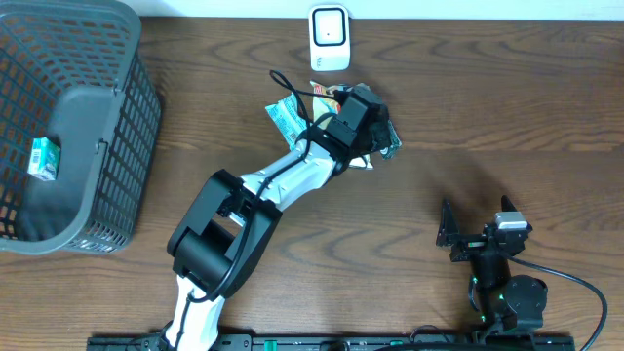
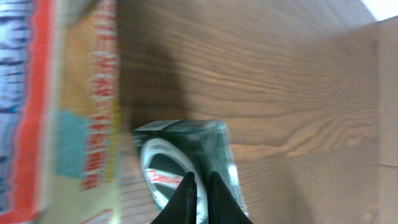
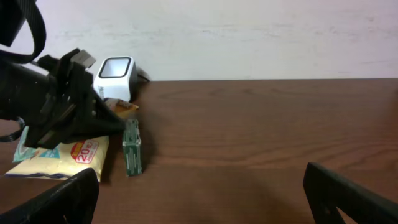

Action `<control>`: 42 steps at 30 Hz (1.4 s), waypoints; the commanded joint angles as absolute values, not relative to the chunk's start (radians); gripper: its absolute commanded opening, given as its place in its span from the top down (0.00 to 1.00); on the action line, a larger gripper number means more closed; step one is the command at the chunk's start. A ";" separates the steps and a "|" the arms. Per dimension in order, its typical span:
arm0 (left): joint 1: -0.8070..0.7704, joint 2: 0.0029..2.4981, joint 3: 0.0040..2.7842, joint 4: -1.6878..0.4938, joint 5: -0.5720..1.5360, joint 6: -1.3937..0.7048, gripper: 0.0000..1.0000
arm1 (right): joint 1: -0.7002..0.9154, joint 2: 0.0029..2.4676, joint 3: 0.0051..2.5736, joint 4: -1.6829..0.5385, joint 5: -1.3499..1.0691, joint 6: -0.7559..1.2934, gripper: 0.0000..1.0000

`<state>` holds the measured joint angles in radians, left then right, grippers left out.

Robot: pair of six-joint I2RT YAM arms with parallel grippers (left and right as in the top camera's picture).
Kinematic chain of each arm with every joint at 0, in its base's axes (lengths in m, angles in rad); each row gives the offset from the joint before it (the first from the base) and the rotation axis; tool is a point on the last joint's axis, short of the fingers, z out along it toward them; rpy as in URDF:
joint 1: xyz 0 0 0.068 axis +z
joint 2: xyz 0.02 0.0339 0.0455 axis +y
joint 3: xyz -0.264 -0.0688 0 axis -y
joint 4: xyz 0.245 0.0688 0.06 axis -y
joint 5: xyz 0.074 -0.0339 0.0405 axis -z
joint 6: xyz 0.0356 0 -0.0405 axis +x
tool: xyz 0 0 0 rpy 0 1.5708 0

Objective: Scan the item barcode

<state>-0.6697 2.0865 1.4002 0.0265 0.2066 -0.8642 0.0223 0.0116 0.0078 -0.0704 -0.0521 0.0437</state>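
The item is a small green packet in clear wrap, standing on edge on the table just right of a yellow snack bag. My left gripper is shut just above the packet's top edge. From overhead, that gripper and the green packet lie below and right of the white barcode scanner at the table's back edge. The right wrist view shows the green packet upright beside the scanner. My right gripper is open and empty, raised at the front right.
A grey wire basket stands at the far left with a small green box inside. Snack packets lie under the left arm near the scanner. Bare wooden table stretches to the right.
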 commanded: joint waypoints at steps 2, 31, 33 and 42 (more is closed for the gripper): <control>-0.686 2.098 1.398 0.048 0.197 -0.812 0.83 | 0.027 0.006 0.006 -0.073 -0.052 0.036 0.01; -0.609 1.994 1.419 -0.310 0.182 -0.817 0.87 | 0.027 0.006 0.006 -0.073 -0.052 0.036 0.01; -0.625 1.995 1.419 -0.308 0.182 -0.818 0.88 | 0.027 0.006 0.006 -0.073 -0.052 0.036 0.01; -0.674 2.062 1.419 -0.297 0.103 -0.890 0.87 | 0.027 0.006 0.006 -0.073 -0.052 0.036 0.01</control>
<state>-0.6781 2.0163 1.4136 -0.2935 0.1547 -0.8467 0.0223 0.0116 0.0078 -0.0700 -0.0521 0.0437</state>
